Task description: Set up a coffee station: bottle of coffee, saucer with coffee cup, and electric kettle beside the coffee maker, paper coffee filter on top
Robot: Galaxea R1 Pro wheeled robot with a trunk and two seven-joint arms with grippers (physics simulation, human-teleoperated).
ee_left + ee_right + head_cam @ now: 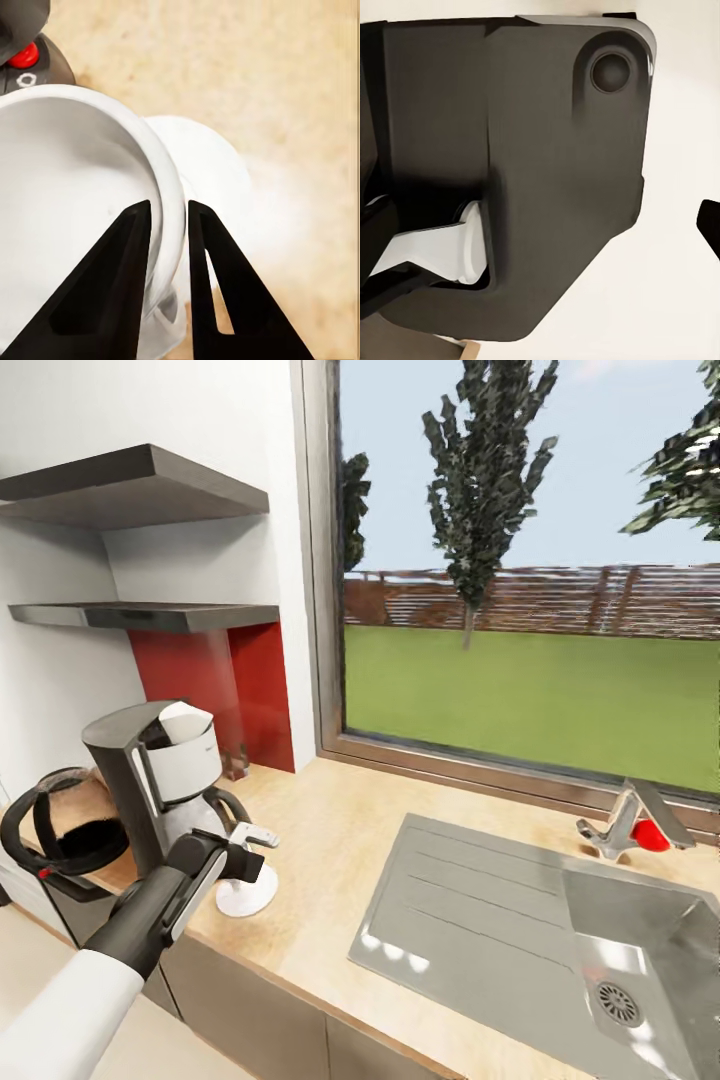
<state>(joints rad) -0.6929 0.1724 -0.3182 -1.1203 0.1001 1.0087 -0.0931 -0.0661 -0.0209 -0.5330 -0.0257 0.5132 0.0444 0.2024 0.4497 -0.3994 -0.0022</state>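
Note:
The coffee maker (pixel 165 780) stands on the kitchen countertop (pixel 340 840) at the left, with a white paper coffee filter (pixel 185 720) on top. The electric kettle (pixel 60 830) sits at its left; the coffee maker's red switch (pixel 22 54) shows in the left wrist view. My left gripper (pixel 248 850) (pixel 169 206) is shut on the rim of the white coffee cup (pixel 75 210), one finger inside and one outside. The cup hangs just over the saucer (pixel 245 898) (pixel 217 165), in front of the coffee maker. A small dark object, perhaps the bottle of coffee (pixel 237 760), stands behind the machine. One right fingertip (pixel 709 225) shows at the frame edge.
An inset steel sink (pixel 520 930) with a tap (pixel 625 825) takes up the counter's right half. Two grey wall shelves (pixel 150 615) hang above the coffee maker beside a red backsplash. A large window runs behind the counter. The right wrist view faces dark robot bodywork (pixel 525 165).

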